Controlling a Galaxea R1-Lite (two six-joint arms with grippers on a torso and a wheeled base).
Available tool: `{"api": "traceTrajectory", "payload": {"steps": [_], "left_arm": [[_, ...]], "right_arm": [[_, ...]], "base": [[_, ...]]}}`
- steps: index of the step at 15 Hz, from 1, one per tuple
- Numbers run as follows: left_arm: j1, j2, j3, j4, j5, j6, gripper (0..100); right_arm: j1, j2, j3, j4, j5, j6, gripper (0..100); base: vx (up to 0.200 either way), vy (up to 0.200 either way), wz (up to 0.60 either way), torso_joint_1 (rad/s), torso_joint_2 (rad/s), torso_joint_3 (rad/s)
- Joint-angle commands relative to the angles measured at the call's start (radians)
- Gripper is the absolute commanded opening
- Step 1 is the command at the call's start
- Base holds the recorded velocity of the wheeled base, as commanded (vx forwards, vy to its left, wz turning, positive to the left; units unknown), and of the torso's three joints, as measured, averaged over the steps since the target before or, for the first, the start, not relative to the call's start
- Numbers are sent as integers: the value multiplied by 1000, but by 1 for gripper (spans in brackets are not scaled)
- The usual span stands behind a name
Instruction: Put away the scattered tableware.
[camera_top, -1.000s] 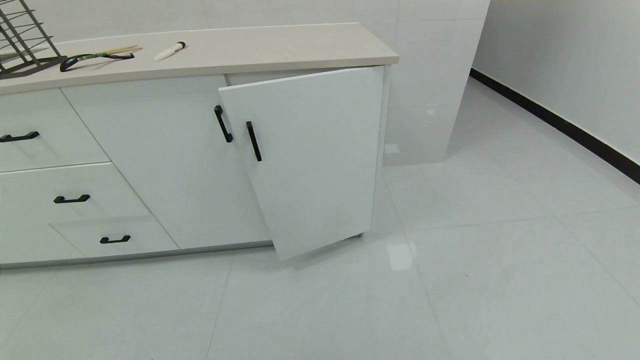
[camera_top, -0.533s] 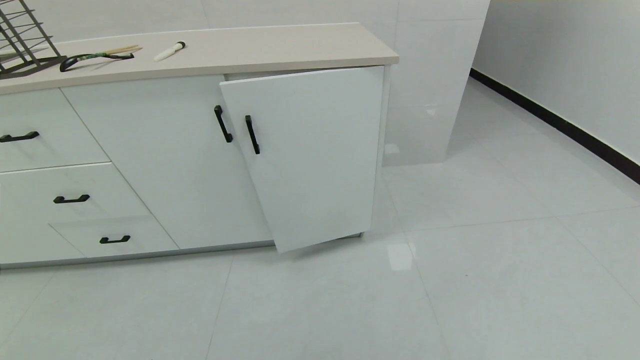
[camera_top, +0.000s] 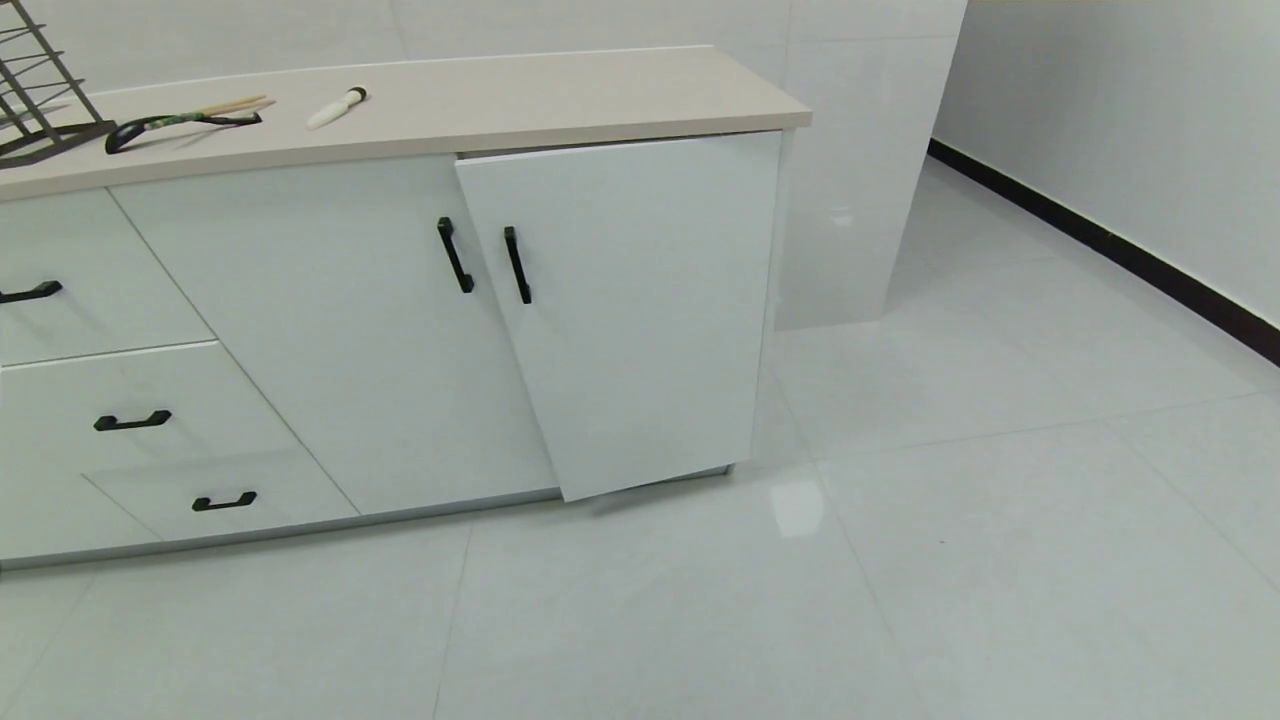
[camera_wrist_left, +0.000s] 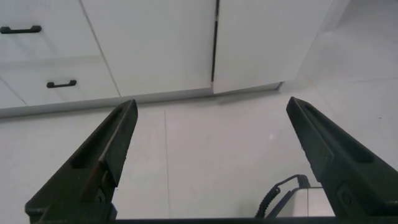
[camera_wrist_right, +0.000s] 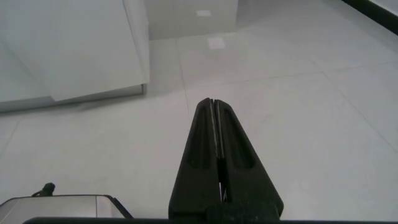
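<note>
Head view: we see cupboard door (camera_top: 640, 300) nearer to shut than one second ago, small gap left. Camera moved a bit too. On table (camera_top: 560, 90): one pair of chopsticks (camera_top: 235, 103) right by one dark spoon (camera_top: 170, 122), one white stick (camera_top: 335, 108), one wire rack (camera_top: 40, 110).

Left wrist view: left jaws wide apart, nothing between, over floor (camera_wrist_left: 205, 162).

Right wrist view: right jaws pressed together, holding nothing, over floor.
</note>
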Motion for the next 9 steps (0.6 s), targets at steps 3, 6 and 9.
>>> {"api": "traceTrajectory", "payload": {"steps": [3, 6, 9], "left_arm": [[0, 0, 0, 0, 0, 0, 100], [0, 0, 0, 0, 0, 0, 100], [0, 0, 0, 0, 0, 0, 100]], "right_arm": [[0, 4, 0, 1, 0, 1, 0], [0, 4, 0, 1, 0, 1, 0], [0, 4, 0, 1, 0, 1, 0]], "base": [[200, 0, 0, -1, 2, 1], [133, 133, 0, 4, -1, 5], [0, 200, 0, 1, 2, 1]]}}
